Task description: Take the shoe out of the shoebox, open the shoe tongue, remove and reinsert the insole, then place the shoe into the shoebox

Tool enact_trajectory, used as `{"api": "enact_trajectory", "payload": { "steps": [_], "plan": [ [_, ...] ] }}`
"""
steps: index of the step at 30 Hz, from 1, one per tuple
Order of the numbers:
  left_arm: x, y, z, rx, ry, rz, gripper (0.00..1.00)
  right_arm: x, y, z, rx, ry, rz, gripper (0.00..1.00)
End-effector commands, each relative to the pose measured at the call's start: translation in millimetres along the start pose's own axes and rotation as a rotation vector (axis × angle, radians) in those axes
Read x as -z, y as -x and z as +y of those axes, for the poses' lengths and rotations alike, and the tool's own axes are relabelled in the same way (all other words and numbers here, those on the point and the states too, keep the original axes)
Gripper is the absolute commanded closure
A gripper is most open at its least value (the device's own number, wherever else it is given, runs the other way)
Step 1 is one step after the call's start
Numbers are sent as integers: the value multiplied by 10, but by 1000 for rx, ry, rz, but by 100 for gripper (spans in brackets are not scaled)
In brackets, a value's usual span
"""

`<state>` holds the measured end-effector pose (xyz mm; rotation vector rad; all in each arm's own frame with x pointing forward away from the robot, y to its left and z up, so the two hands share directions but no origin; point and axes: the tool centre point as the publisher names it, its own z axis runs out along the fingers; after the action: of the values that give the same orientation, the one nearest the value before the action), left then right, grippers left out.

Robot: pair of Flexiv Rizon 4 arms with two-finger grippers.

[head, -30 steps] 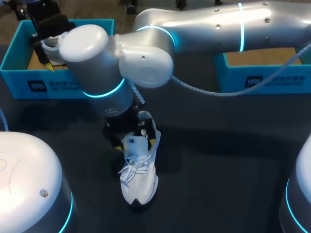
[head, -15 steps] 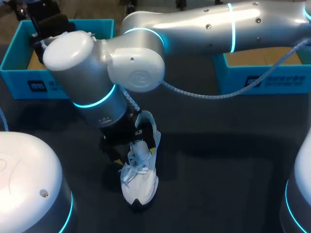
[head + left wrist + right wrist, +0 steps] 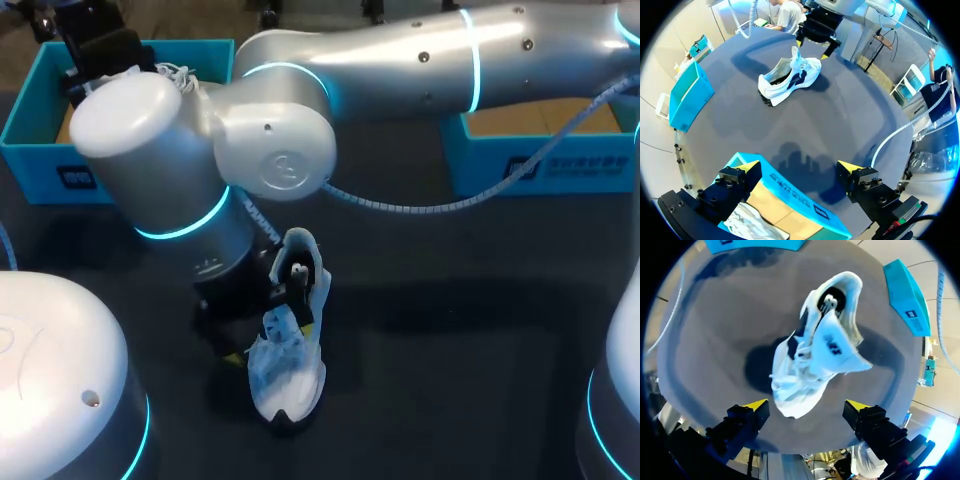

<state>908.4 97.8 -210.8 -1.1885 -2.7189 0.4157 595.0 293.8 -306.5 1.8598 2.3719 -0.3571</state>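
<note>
Dark matte table (image 3: 450, 330), white shoe (image 3: 287, 372) standing on its sole near the middle, tongue raised. Teal shoebox (image 3: 40, 110) at far left edge, left gripper (image 3: 799, 167) above its near wall, fingers spread wide, holding nothing; second teal box (image 3: 540, 160) at far right. Right gripper (image 3: 806, 405) just over shoe's laces, fingers parted, nothing clasped.

Dark grey round table (image 3: 450, 350), matte surface, shadows across.
</note>
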Motion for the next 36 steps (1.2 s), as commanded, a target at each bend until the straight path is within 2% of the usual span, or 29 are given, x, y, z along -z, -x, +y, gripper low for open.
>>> {"api": "enact_trajectory", "payload": {
  "steps": [1,8,12,19,29,36],
  "plan": [
    [4,4,9,-1,0,3,0,7,-79,-158,-720,25,15,55],
    [4,4,9,-1,0,3,0,-32,0,-248,-791,65,65,75],
    [4,4,9,-1,0,3,0,-58,131,-179,-785,87,84,70],
    [4,4,9,-1,0,3,0,-101,318,80,-751,120,107,72],
    [4,4,9,-1,0,3,0,-57,404,392,-693,157,103,77],
    [4,4,9,-1,0,3,0,-157,489,580,-664,167,124,79]
  ]
}}
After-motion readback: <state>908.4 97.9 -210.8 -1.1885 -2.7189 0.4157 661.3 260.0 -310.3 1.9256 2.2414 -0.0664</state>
